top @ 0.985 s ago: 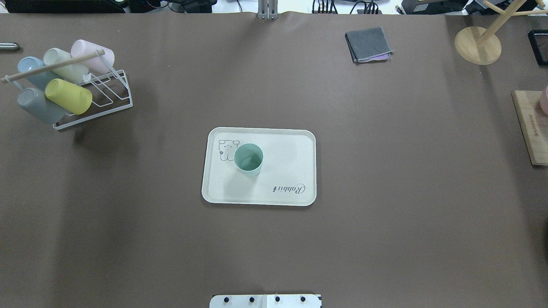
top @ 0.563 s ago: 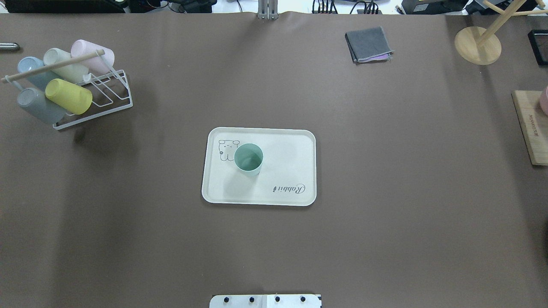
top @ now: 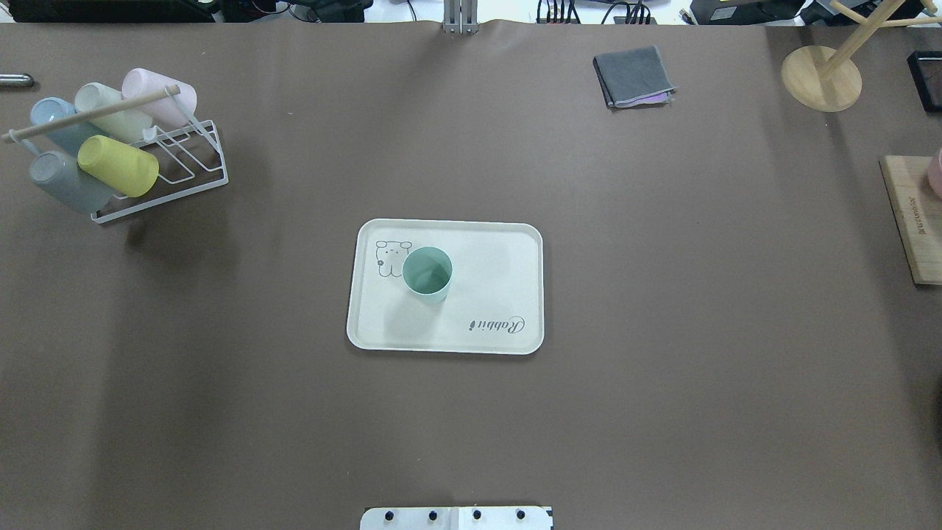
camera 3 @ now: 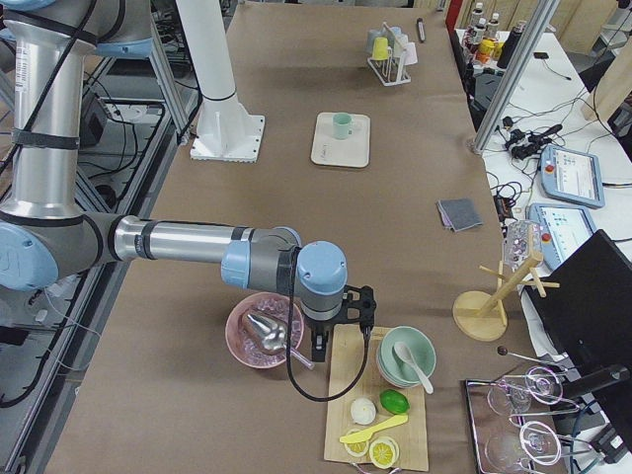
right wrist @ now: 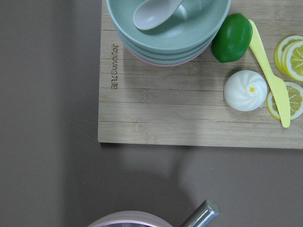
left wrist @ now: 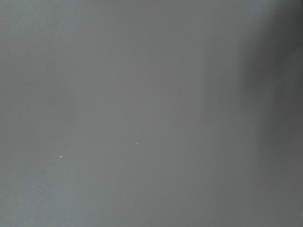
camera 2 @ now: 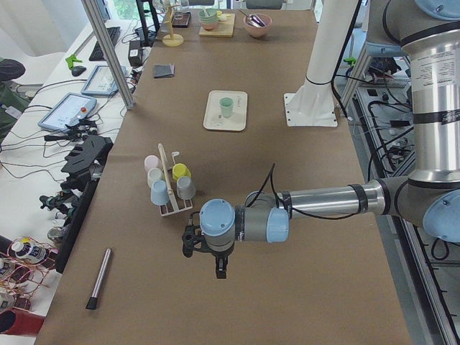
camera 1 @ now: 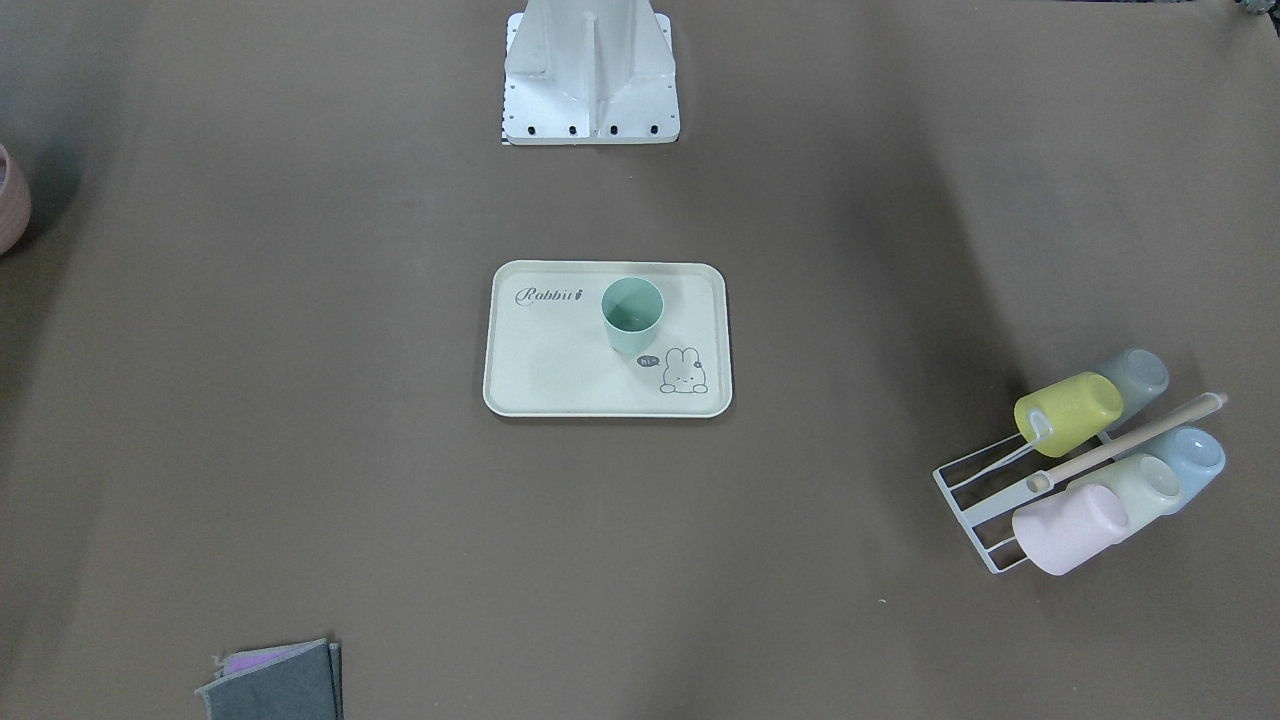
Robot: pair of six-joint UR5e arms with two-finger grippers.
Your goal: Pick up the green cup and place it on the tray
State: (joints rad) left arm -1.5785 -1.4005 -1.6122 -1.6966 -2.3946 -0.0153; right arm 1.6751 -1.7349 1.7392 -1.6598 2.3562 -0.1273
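1 green cup (camera 1: 632, 312) stands upright, mouth up, on the tray (camera 1: 560, 370) in the front-facing view, just beside the bunny drawing and touching nothing else. On the brown worktop (camera 1: 300, 400), a wire rack (camera 1: 975, 490) holds 5 tilted cups (camera 1: 1068, 412), and a folded grey cloth (camera 1: 275, 685) lies at the near edge.

From overhead, the green cup sits in the tray's left half, between the bunny drawing and the "Rabbit" script. A wooden stand (top: 820, 77) and a wooden board (top: 912, 221) lie along the right side.

From the table's left end, the left gripper (camera 2: 220, 269) hangs over bare worktop near the rack, well apart from the tray; I cannot tell whether its jaws are apart or together. A pen (camera 2: 99, 279) lies near the corner.

From the right end, the right gripper (camera 3: 321, 351) hangs between a pink bowl (camera 3: 265, 331) and the board, far from the tray; its jaws cannot be judged either.

The left wrist camera shows only bare worktop.

The right wrist camera shows the board with stacked bowls (right wrist: 168, 35), a spoon (right wrist: 154, 13), a white bun (right wrist: 245, 90), a yellow knife (right wrist: 270, 75) and lemon slices (right wrist: 293, 52).
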